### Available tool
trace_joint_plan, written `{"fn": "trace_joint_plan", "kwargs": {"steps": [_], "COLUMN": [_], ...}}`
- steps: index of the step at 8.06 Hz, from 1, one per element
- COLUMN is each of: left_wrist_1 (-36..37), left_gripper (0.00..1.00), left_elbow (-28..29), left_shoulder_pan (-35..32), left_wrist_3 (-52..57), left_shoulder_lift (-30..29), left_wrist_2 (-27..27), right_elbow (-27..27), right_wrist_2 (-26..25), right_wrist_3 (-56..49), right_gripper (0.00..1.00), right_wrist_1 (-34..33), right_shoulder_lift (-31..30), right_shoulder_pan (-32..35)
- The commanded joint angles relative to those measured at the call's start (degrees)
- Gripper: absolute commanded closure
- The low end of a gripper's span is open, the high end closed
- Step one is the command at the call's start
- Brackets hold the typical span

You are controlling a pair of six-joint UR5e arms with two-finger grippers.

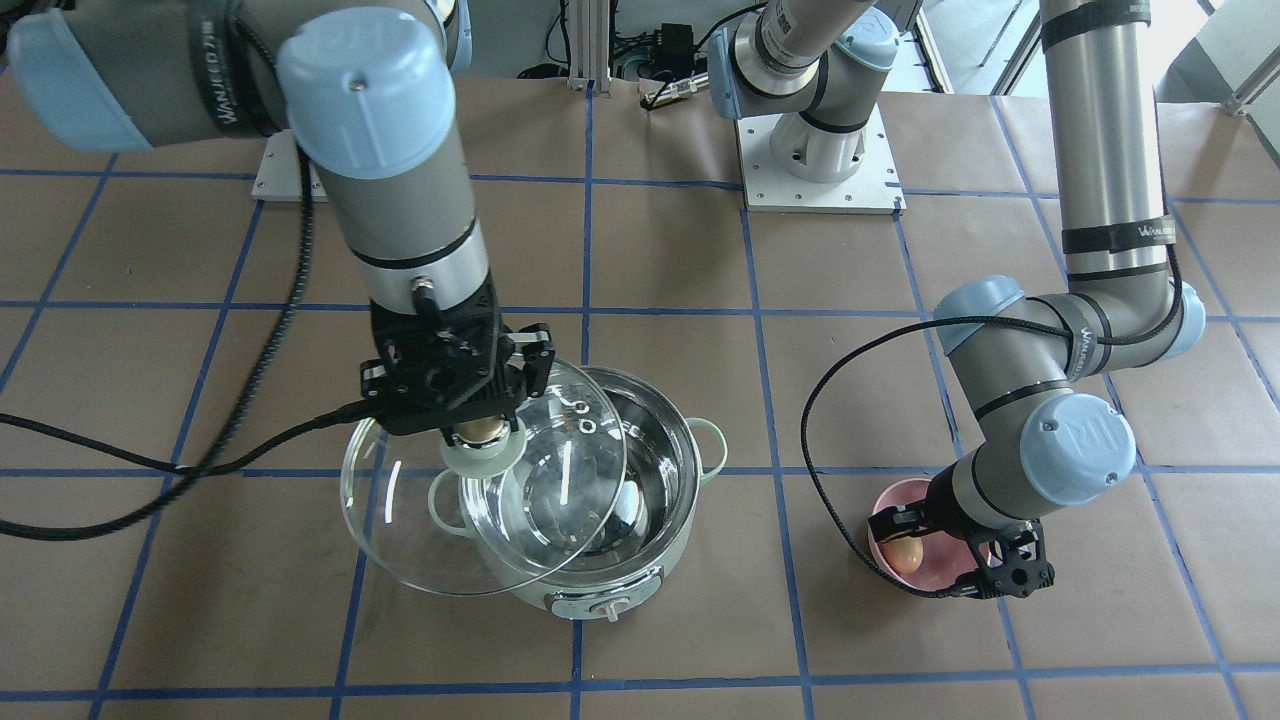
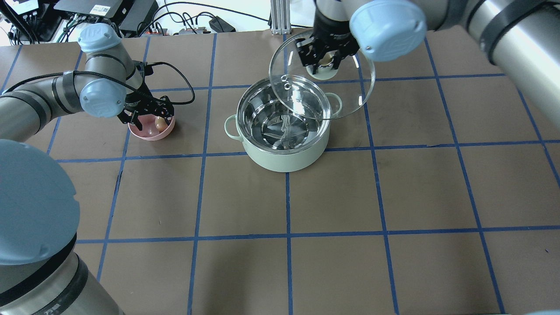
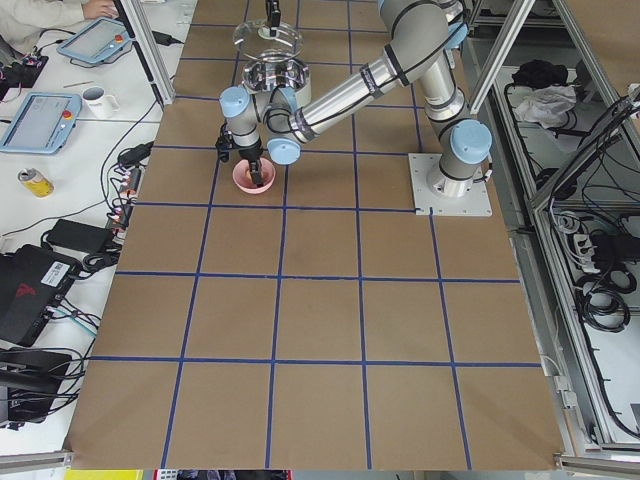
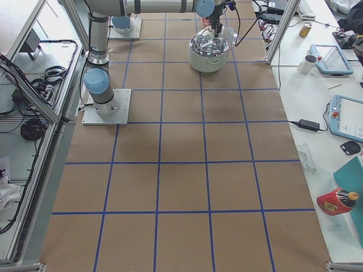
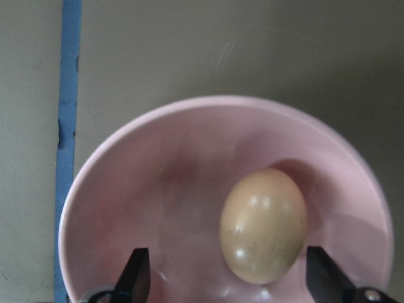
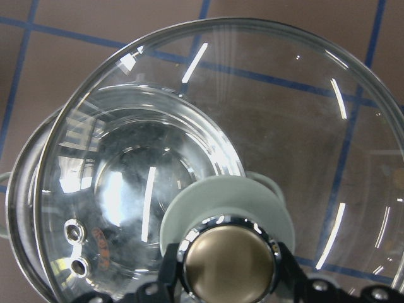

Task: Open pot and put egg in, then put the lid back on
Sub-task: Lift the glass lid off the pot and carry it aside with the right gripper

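Note:
The mint-green pot [image 1: 590, 590] [image 2: 284, 157] stands open with a shiny steel inside. My right gripper [image 1: 480, 425] [image 2: 324, 61] is shut on the beige knob [image 6: 228, 262] of the glass lid [image 1: 400, 520] [image 2: 350, 65] and holds it raised, shifted off the pot and partly over its rim. The tan egg [image 5: 263, 226] [image 1: 906, 555] [image 2: 160, 124] lies in a small pink bowl [image 5: 208, 145] [image 1: 945, 575] [image 2: 151, 134]. My left gripper [image 5: 237, 278] [image 2: 153, 118] is open, its fingertips [image 5: 136, 274] low in the bowl on either side of the egg, not touching it.
Brown paper with a blue tape grid covers the table [image 2: 332, 197]. The arm bases stand on white plates [image 1: 820, 170]. A black cable [image 1: 830, 450] loops from the left wrist beside the bowl. Side benches hold tablets, mugs and a can [image 3: 35, 180].

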Motion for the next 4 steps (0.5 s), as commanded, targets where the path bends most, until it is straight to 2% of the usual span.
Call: {"fn": "trace_joint_plan", "kwargs": {"steps": [1, 4], "left_wrist_1": [0.6, 2.1], "left_gripper": [0.12, 0.12], "left_elbow": [-0.1, -0.2], "left_shoulder_pan": [0.0, 0.1], "left_wrist_3": [-0.1, 0.0], "left_shoulder_lift": [-0.2, -1.4], "left_wrist_2": [-0.2, 0.0], "right_elbow": [0.7, 3.7], "right_wrist_2": [-0.1, -3.8], "right_wrist_3": [-9.1, -18.7], "right_gripper": [1.0, 1.0], "right_wrist_1": [2.2, 1.9], "right_shoulder_lift": [-2.5, -2.5], "right_shoulder_pan": [-11.3, -16.2]}}
